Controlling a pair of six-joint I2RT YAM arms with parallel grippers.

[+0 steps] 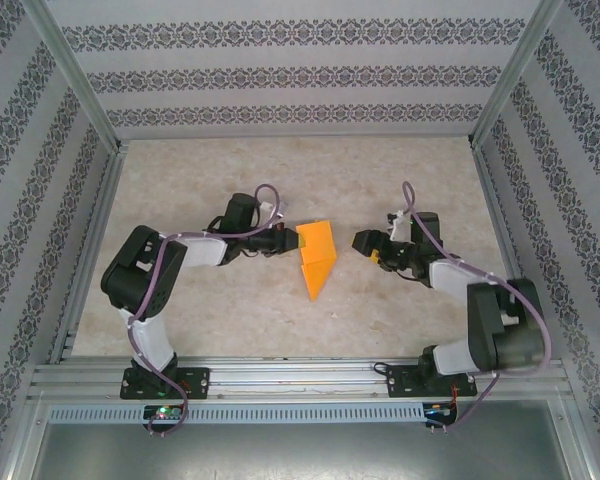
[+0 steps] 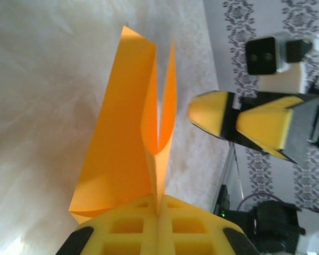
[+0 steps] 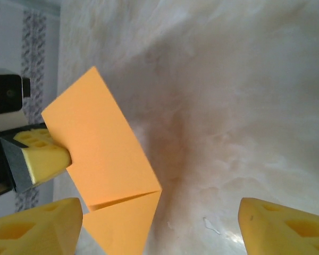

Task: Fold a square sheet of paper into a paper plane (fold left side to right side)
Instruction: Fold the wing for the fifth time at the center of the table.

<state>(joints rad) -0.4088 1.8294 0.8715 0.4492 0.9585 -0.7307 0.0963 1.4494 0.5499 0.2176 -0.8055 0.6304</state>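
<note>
Folded bright orange sheet of paper [image 1: 316, 258] near the middle of a pale speckled desk [image 1: 230, 310], broad at the far end and narrowing to a point toward the arm bases. Left hand [image 1: 286, 240] pressed together on the sheet's left edge, pinching it. From the left wrist: yellow fingers [image 2: 101, 234] closed on the sheet [image 2: 122, 143], its layers standing up and parting in a narrow V above the grip. Right hand [image 1: 365, 242] just to the right, apart from the sheet, spread open. From the right wrist: yellow fingertips [image 3: 48, 223] wide apart at the lower corners, the sheet [image 3: 103, 143] ahead showing a diagonal crease, its edge pinched by the left hand [image 3: 53, 159]. Patterned walls [image 1: 280, 75] around the desk
</note>
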